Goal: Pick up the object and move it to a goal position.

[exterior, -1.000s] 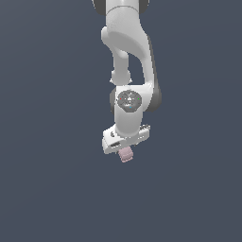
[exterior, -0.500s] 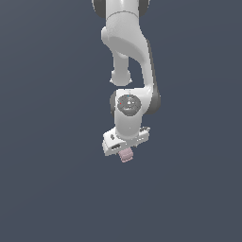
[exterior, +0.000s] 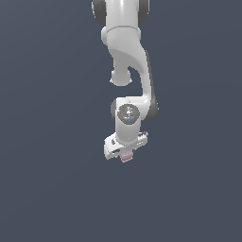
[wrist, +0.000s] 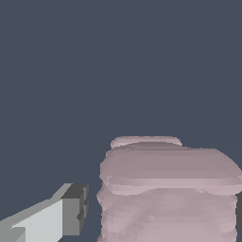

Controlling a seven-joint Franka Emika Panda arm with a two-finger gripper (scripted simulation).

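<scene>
The object (exterior: 126,158) is a small pale pink ribbed block, resting below the white hand. My gripper (exterior: 125,154) is open around the object, which is much narrower than the hand and pokes out under it. In the wrist view the object (wrist: 168,189) fills much of the picture, its faint ribs plain to see. One grey-tipped finger (wrist: 72,210) stands close beside it. The other finger shows only as a dark sliver at the frame's edge. No goal marker shows in either view.
Only a plain dark blue-grey background surrounds the arm (exterior: 126,56) in the exterior view. No table, edge or other object shows.
The arm's wrist joint has dropped a little and its upper links have shifted. The hand has come down over the pink object, which has stayed still and is not gripped yet.
</scene>
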